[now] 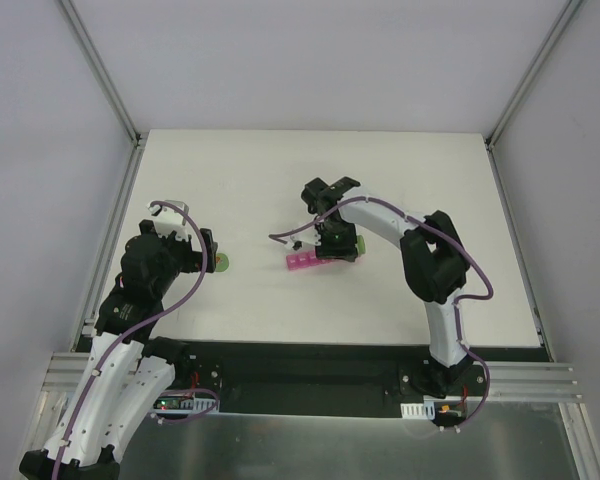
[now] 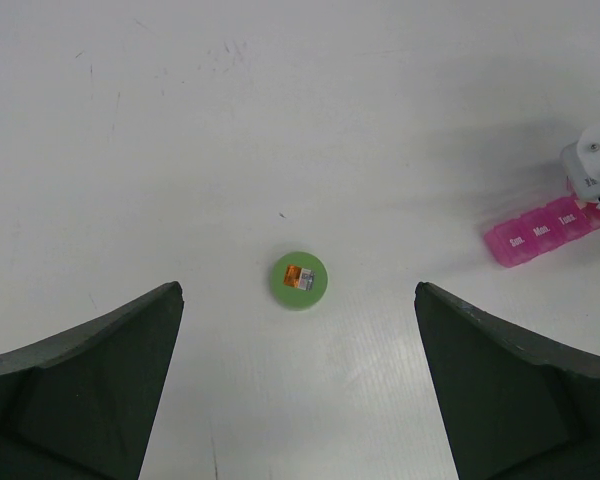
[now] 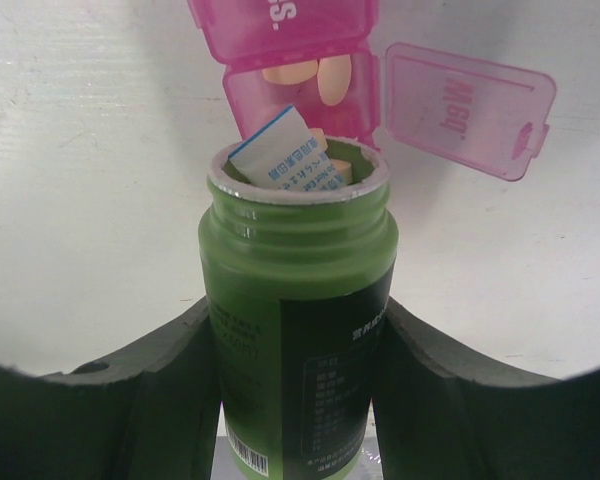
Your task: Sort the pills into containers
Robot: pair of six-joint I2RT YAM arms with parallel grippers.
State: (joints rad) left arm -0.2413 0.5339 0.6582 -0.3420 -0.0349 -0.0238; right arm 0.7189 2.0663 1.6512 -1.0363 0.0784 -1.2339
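Note:
The containers (image 3: 280, 20) are a pink strip of compartments, one with its lid (image 3: 468, 110) flipped open and tan pills (image 3: 315, 78) inside. My right gripper (image 3: 298, 335) is shut on a green pill bottle (image 3: 295, 300), uncapped and tipped so its mouth is at that open compartment. A white and blue packet (image 3: 280, 160) sticks out of the mouth. From above, the right gripper (image 1: 332, 243) and bottle (image 1: 356, 245) cover the right end of the pink strip (image 1: 302, 263). My left gripper (image 2: 298, 300) stands open over the table just short of the green bottle cap (image 2: 299, 279).
The cap (image 1: 221, 264) lies flat on the white table (image 1: 280, 180) to the left of the strip, with an orange and white sticker on top. In the left wrist view the pink strip (image 2: 542, 231) lies at the far right. Metal frame posts (image 1: 105, 70) stand at the back corners.

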